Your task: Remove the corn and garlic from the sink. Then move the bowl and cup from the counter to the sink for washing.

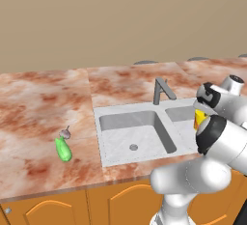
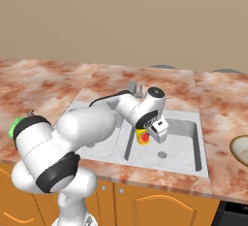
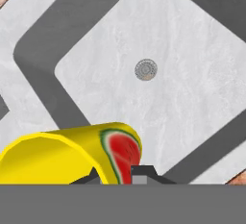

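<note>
My gripper (image 2: 147, 134) is shut on the rim of the yellow cup (image 2: 141, 137), holding it tilted above the right basin of the light grey sink (image 2: 202, 145). In the hand view the cup (image 3: 67, 153), with its red and green mark, sits between my gripper (image 3: 117, 177) fingers, lower in the picture than the basin's round drain (image 3: 145, 69). The green corn (image 1: 63, 150) lies on the counter left of the sink (image 1: 99, 122), with the small garlic (image 1: 65, 133) just behind it. The pale bowl (image 2: 240, 148) stands on the counter at the far right, cut off by the picture's edge.
An angular grey tap (image 1: 161, 90) rises behind the divider between the two basins. Marbled reddish counter (image 1: 43, 103) stretches wide to the left of the sink. Orange cabinet doors (image 1: 120, 202) run below the counter's front edge. My own arm (image 2: 92, 128) hangs over the right basin.
</note>
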### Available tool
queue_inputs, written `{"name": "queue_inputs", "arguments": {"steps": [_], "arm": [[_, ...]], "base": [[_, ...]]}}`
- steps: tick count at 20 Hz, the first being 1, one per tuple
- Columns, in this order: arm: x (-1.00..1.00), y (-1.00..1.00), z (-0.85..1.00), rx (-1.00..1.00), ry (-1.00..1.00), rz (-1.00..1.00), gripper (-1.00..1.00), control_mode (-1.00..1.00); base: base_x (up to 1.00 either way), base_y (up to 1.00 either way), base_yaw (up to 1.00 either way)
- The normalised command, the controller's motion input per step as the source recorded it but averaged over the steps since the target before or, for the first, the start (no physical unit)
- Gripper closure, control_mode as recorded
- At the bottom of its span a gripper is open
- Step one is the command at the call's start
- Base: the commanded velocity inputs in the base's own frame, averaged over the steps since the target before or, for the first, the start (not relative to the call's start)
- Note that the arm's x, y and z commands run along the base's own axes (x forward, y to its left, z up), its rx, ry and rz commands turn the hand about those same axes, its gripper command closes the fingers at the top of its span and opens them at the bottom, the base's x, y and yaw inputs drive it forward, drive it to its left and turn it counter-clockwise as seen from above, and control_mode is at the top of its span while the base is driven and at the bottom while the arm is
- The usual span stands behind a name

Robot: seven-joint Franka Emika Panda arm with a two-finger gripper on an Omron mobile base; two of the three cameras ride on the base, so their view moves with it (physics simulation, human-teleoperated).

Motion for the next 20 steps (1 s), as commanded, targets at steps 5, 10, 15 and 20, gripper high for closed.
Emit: {"name": "queue_inputs", "arguments": {"steps": [5,10,15,20], "arm": [[0.21,-0.11,-0.2,0.0,0.0,0.0,1.0,-1.0],[0.19,-0.09,-0.16,0.03,-0.02,0.0,1.0,-1.0],[0.19,-0.11,-0.09,0.05,-0.02,0.0,1.0,-1.0],[0.2,-0.11,-0.09,0.01,-0.03,0.0,1.0,-1.0]], "base": [[0.0,0.0,0.0],[0.0,0.0,0.0],[0.0,0.0,0.0],[0.0,0.0,0.0]]}}
